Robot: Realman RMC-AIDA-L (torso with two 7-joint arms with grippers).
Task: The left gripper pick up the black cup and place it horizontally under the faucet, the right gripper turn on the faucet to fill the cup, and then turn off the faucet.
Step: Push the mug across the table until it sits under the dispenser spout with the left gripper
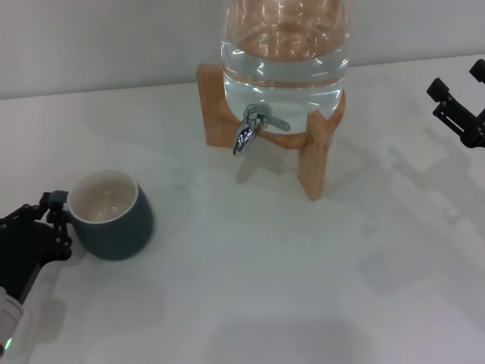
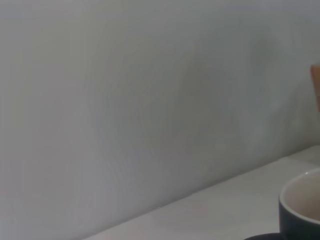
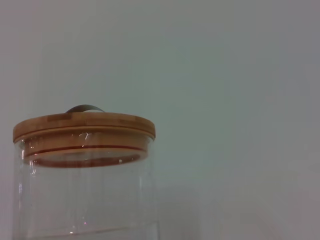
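cup: the cup [image 1: 111, 214] stands upright on the table [image 1: 250, 280], mouth up, touching or just beside the left gripper [image 1: 54, 220] on its outer side; well apart from the faucet [image 1: 248, 129].
left gripper: low at the cup's side, fingers [image 1: 59, 203] nearly closed around the spot where the handle is; I cannot tell whether anything is pinched yet.
right gripper: the right gripper [image 1: 458, 110] hangs far from the cup, off to the jar's other side, prongs spread, idle.
risk, grasp: a shallow bite at the rim or handle could let the rounded cup twist or slip when lifted.
risk, push: closing off-centre may shove the cup across the smooth table.
risk, placing: the spout sits low, so the rim could knock it on the way in.
around: the glass jar [image 1: 284, 57] with wooden lid [image 3: 84, 125] rests in a wooden stand [image 1: 314, 155].
in the way: the stand's front leg sits just beside the spot under the spout.
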